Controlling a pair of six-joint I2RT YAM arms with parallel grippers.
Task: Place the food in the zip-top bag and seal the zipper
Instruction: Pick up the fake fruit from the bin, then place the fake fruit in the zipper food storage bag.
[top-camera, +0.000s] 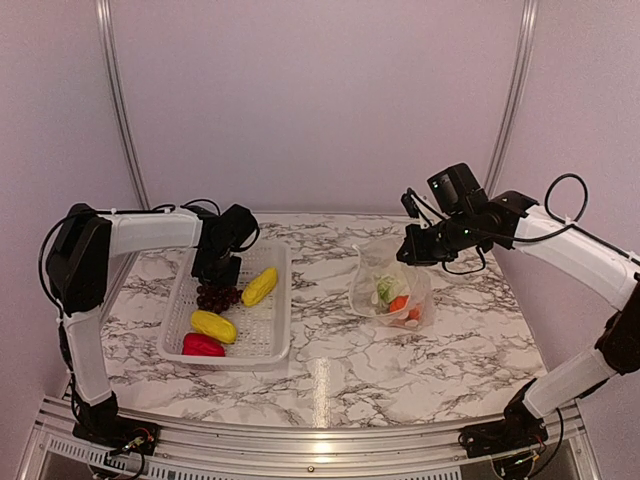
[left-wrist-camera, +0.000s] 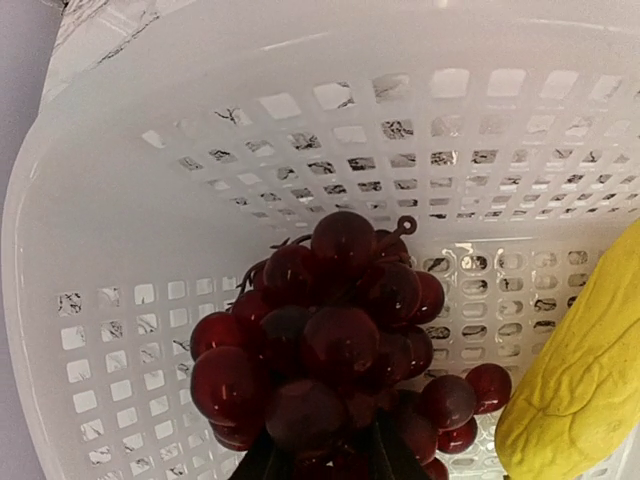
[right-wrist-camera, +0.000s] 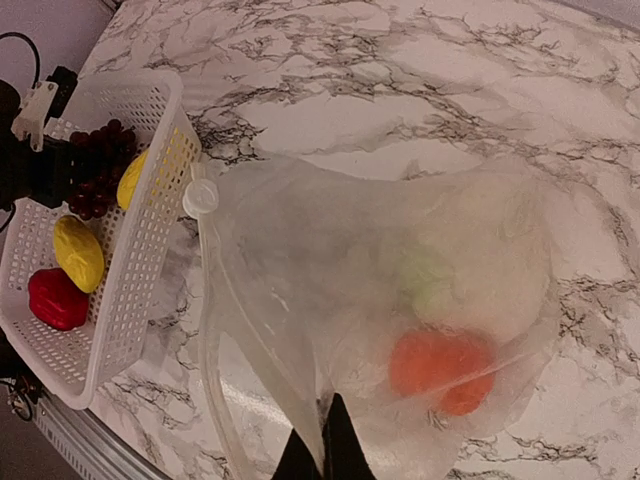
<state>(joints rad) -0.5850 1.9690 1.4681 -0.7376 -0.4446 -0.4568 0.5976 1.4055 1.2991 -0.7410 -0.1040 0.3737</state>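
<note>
Grey-veined marble table (top-camera: 330, 340) under pale lilac walls, basket (top-camera: 278, 340) at left, zip-top bag (top-camera: 365, 285) at right.

White perforated basket lying flat toward the left edge; well apart to its right the clear, crinkly zip-top bag, held up by its far edge and gaping toward the basket. Right gripper (right-wrist-camera: 322, 455) pinched tight on a fold of the bag's film. Left gripper (left-wrist-camera: 325, 462) down in the basket's far end, fingers closing around the top of the dark grapes (left-wrist-camera: 330, 340), not yet grasping the cluster. Also in the basket: two yellow pieces (top-camera: 260, 287), one just beside the grapes, and a red pepper (top-camera: 203, 346) at the near end. Inside the bag: a pale white-green vegetable (top-camera: 385, 290) above an orange fruit (top-camera: 398, 303).
</note>
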